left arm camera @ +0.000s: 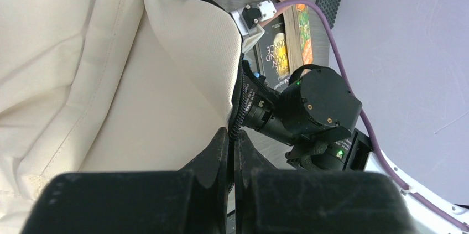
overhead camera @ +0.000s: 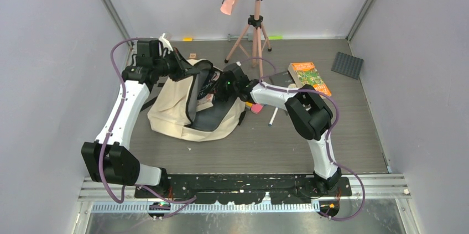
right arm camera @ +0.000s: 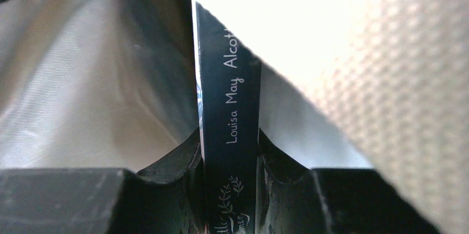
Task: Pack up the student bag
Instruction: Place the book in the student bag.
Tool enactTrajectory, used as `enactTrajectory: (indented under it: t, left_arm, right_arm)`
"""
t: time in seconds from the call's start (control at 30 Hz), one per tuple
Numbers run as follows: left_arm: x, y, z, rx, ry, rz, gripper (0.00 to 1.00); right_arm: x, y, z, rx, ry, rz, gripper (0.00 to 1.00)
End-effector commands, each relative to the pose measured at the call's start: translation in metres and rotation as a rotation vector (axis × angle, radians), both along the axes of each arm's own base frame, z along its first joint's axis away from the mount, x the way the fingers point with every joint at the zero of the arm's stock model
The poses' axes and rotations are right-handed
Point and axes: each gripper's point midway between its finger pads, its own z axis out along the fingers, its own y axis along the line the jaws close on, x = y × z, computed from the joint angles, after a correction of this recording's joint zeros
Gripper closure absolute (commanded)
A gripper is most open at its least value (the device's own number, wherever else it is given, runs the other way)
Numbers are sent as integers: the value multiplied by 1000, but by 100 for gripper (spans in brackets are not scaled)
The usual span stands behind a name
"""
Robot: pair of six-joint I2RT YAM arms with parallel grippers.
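Left gripper [left arm camera: 232, 134] is pinched tight on the black zip edge of the student bag [overhead camera: 171, 109], its two fingers pressed together with only the bag's rim between them, holding that side of the mouth up. The bag itself lies slumped on the table [overhead camera: 276, 145] between the two arms, cream canvas spread out to the left and the dark lining showing at its open mouth. Right gripper [right arm camera: 228, 145] reaches into that mouth from the bag's right side, jaws clamped on a dark blue book [right arm camera: 229, 79] held spine-up; the white lettering on the spine reads Louisa May Alcott. The book stands between the bag's grey lining on one side and its cream cloth on the other. Just beside the bag's right edge lies a small pink piece [overhead camera: 256, 108], and a little further out a white pen [overhead camera: 272, 117]. To the right of the bag, beyond the right arm, a black book [overhead camera: 282, 78] lies beside an orange book [overhead camera: 309, 76] with a green patterned cover, the two touching. Behind the bag stands a pink tripod [overhead camera: 254, 29]. Well apart from the bag, at the far right, sits a dark grey pad [overhead camera: 347, 65].
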Motion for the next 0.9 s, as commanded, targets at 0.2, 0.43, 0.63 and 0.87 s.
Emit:
enactTrajectory:
  t: [0.2,0.43,0.63,0.87]
  left_arm:
    - [-3,-4,39,-50,-86,5,100]
    - [-1,-4,37,-53,-83,10,100]
    - [2,-2,40,-34,-105,9,100]
    - [1,9,34,32,-105,30,100]
  right_arm:
    - [12,48,79,230,-191,43,99]
    - [9,52,-2,-60,-210,165,94]
    - [-4,32,-23,-249,-264,280,55]
    - [-8,6,25,-363,-462,421,34]
